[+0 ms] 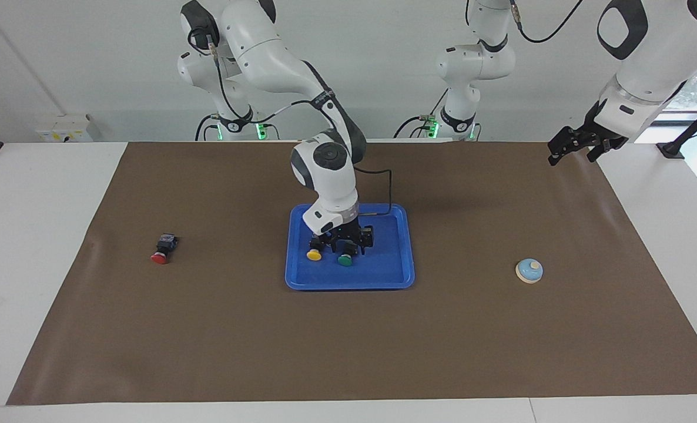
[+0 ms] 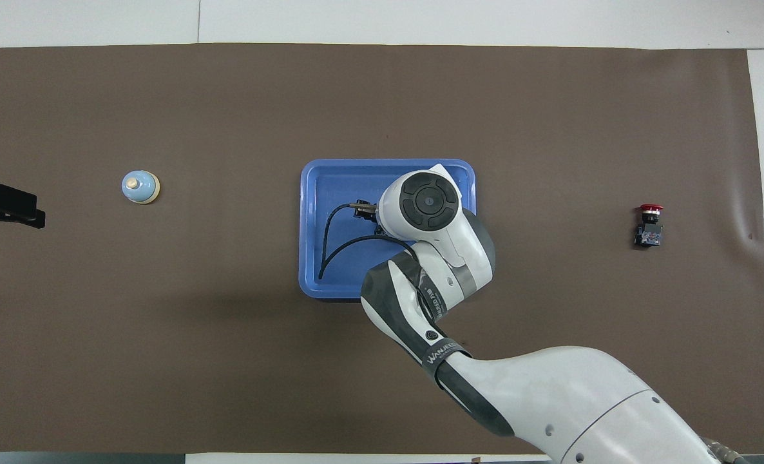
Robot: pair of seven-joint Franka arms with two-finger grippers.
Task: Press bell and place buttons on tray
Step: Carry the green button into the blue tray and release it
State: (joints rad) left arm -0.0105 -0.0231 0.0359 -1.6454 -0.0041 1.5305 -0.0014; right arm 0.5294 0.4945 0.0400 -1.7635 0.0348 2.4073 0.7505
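We see the right claw (image 1: 345, 245) low inside the blue tray (image 1: 392, 276), its fingers spread and straddling the green button (image 1: 344, 259), which sits on the tray floor with its cap turned away from the robots. The fingers stand to either side of the button's black body; whether they touch it we cannot tell. Just beside it, toward the right arm's end of the counter, the yellow button (image 1: 313, 254) also lies in the tray, its cap pointing the same way. In the overhead view the right arm's wrist covers both buttons, and only the tray (image 2: 330, 180) and a looping black cable show around it.

The red button (image 1: 161, 254) lies on the brown mat (image 1: 207, 329), well apart from the tray toward the right arm's end of the counter. The bell (image 1: 529, 271) stands upright on the mat toward the left arm's end, also well apart from the tray.

The left claw (image 1: 577, 148) waits in the air over the middle of the mat's left-arm end, fingers spread and holding nothing.
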